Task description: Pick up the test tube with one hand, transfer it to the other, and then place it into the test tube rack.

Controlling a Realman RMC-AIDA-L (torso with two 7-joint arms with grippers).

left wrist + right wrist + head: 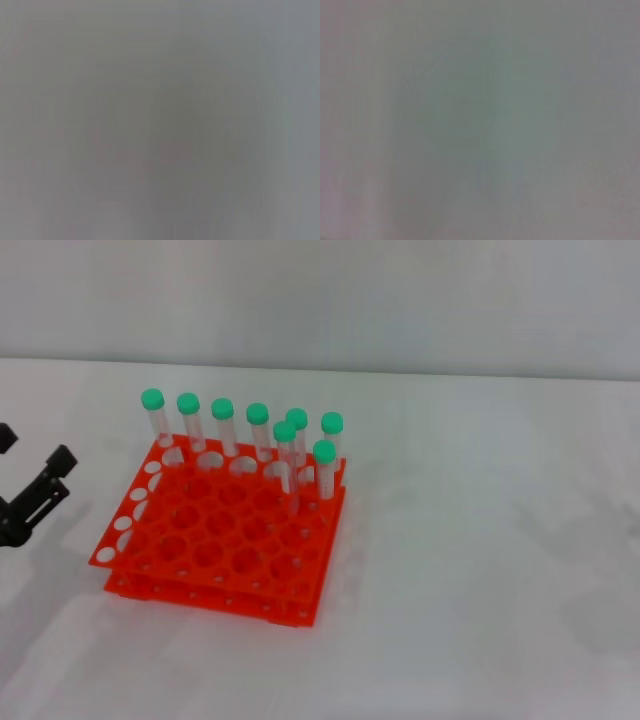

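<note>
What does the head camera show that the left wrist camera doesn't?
Only the head view shows the orange test tube rack on the white table, eight green-capped tubes standing in it, and the left pincer at the table's left edge, holding nothing. The left wrist view shows only a featureless grey blur. No identifiable object appears in both.

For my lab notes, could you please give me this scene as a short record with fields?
rack: orange test tube rack on the white table
tubes: eight green-capped tubes standing in the rack along its far and right edges
loose tube: none seen
left gripper: at the table's left edge, apart from the rack, empty
right gripper: out of view
wrist views: show nothing
</note>
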